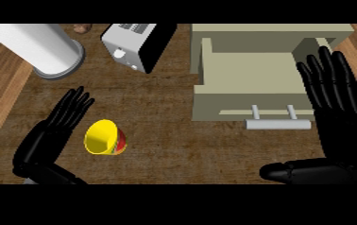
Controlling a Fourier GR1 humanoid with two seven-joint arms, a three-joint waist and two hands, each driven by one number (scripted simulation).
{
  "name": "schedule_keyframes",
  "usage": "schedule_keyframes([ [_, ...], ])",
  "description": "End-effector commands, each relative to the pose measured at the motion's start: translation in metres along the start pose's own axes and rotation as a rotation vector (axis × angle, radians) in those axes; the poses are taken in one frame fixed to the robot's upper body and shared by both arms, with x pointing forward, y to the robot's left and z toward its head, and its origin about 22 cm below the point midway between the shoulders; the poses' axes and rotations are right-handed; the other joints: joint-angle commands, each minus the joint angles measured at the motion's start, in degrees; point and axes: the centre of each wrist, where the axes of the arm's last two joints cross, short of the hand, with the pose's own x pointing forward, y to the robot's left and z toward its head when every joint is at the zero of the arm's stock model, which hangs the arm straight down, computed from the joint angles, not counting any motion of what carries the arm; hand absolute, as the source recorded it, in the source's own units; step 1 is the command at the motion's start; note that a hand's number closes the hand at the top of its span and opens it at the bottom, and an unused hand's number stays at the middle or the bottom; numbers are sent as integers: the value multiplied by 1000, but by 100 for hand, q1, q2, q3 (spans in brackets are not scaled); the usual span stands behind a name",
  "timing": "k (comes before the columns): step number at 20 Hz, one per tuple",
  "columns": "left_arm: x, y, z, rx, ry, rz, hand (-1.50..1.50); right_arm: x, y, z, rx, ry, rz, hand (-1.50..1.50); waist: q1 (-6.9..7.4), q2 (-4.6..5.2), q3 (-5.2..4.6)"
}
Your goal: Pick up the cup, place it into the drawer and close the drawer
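cup point(105, 137): glossy yellow plastic
counter point(174, 129): rough, matt brown wood
drawer point(251, 84): smooth, matt beige
toaster point(136, 44): shiny metal
hands point(49, 134): glossy black

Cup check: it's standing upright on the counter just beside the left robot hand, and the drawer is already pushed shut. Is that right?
Not quite. The head view shows the drawer pulled open, its handle sticking out toward the robot. The rest holds: the yellow cup stands upright on the counter, just beside the open left robot hand.
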Motion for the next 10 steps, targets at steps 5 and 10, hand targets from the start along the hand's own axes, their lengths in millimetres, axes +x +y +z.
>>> schedule_keyframes([
  [5, -44, 32, 33, 5, 39, -1, -150, -3, -8, -18, 6, 23, -16, -150, 11, 8, -3],
  [10, -60, 19, 18, -8, 87, -16, -150, 5, -8, 12, 22, 3, 1, -150, -7, -1, 0],
])
